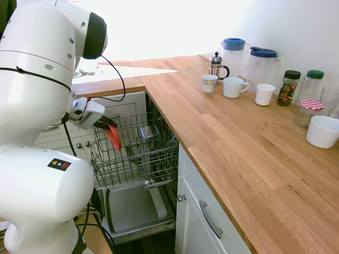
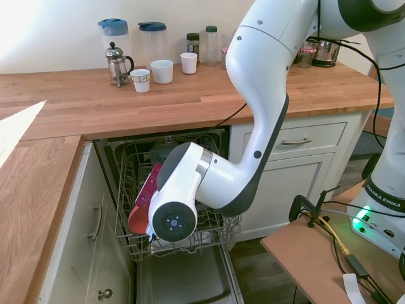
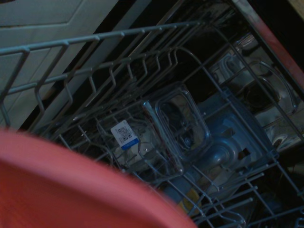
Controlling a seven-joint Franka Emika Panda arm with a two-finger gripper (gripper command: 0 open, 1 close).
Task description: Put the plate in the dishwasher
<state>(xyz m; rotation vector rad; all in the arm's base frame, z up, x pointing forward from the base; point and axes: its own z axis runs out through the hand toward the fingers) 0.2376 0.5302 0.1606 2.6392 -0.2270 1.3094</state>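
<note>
Over the dishwasher rack, the claw grips the plate on edge.

Round coral-pink plastic plate stands on edge inside the grey wire rack of the built-in dishwasher, below the wooden countertop; a clear plastic container lies deeper in the rack.

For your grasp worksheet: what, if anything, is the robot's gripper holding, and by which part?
The gripper holds the plate on edge by its upper rim, over the dishwasher rack.
</note>
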